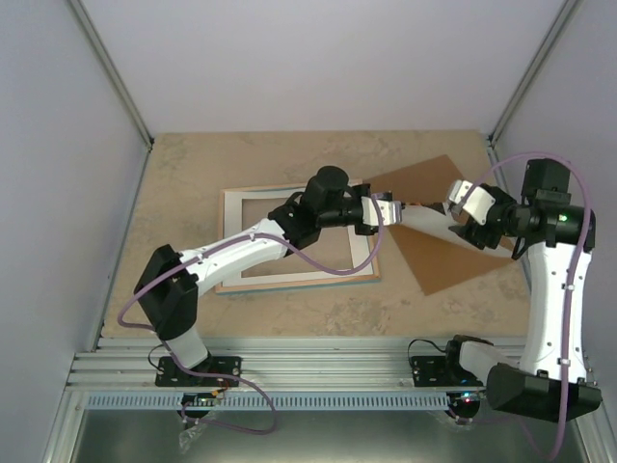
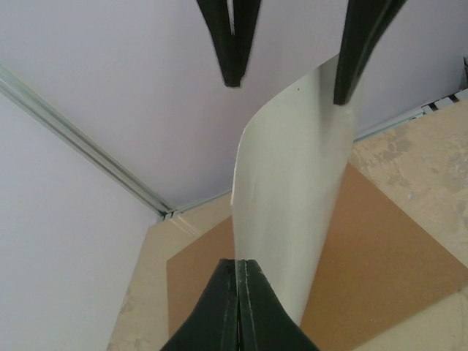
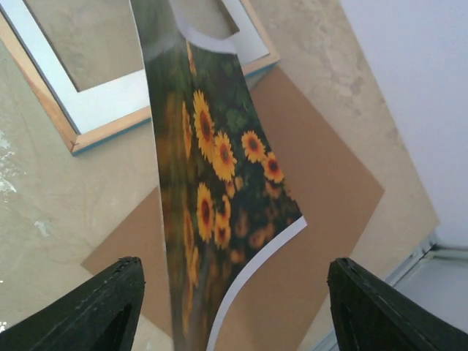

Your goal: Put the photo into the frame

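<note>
The photo [image 3: 219,168] is a sunflower print with a white border, held in the air and curved. Its white back shows in the left wrist view [image 2: 292,205]. My left gripper [image 2: 241,265] is shut on one edge of it, above the frame's right end [image 1: 390,210]. My right gripper [image 3: 234,267] is open, and the photo's other end hangs between its spread fingers [image 2: 230,44] without being clamped. In the top view that gripper [image 1: 453,205] is over the photo [image 1: 419,220]. The frame [image 1: 289,281] lies back side up, with pale wooden edges [image 3: 88,130].
A white mat [image 3: 110,102] sits inside the frame. The brown backing panel [image 1: 453,260] lies flat to the right of the frame, under the photo [image 3: 322,190]. Enclosure walls and metal rails surround the table.
</note>
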{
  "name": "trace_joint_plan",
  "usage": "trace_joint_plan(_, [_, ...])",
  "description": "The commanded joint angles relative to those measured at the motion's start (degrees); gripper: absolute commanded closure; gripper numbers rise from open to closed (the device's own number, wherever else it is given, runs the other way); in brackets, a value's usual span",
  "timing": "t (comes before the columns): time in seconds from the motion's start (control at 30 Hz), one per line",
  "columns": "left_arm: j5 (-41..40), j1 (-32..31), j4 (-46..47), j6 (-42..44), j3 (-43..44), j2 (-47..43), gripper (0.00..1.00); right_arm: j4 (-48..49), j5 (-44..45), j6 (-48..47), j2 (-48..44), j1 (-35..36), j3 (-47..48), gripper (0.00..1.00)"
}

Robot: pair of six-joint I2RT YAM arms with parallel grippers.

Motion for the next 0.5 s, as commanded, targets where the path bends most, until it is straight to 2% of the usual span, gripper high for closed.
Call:
trace_joint_plan(0.0, [0.61,0.22,3.17,1.11,-0.15,-2.29,1.0,1.03,5.0,2.07,-1.58,1.9,-3.32,0.33])
trace_joint_plan(0.1, [-0.09,0.3,3.9,0.3,0.49,-2.48,1.0,2.37,7.15,2.09,-2.79,2.92,-5.82,0.41])
trace_joint_plan(0.17, [-0.49,0.58,4.37,-0.34,0.44,-2.84,1.0,3.36,7.86,2.42,-3.0,3.39,-5.53,0.53])
trace_joint_plan(0.23, [-0.6,1.17,4.4,-1.26,0.53,-3.39,1.0,3.83,7.73,3.39,-2.54,3.75,-3.87,0.78])
trace_joint_plan(0.3, [-1.39,1.71,4.76,-3.29,0.55,-4.1,1.0,4.69,7.22,5.16,-2.17,3.93,-1.97,0.97])
trace_joint_plan(0.37, [-2.22,3.09,4.64,-7.86,1.2,-5.05,0.89,6.08,5.82,6.97,-2.05,4.08,0.23,0.99])
trace_joint_plan(0.4, [-2.15,4.01,3.82,-10.55,2.09,-5.61,0.81,6.63,4.73,7.75,-1.98,4.19,1.37,0.99])
trace_joint_plan(0.47, [-3.46,5.88,1.84,-16.22,3.86,-7.08,0.5,7.43,2.38,9.94,-1.43,4.42,4.0,0.99])
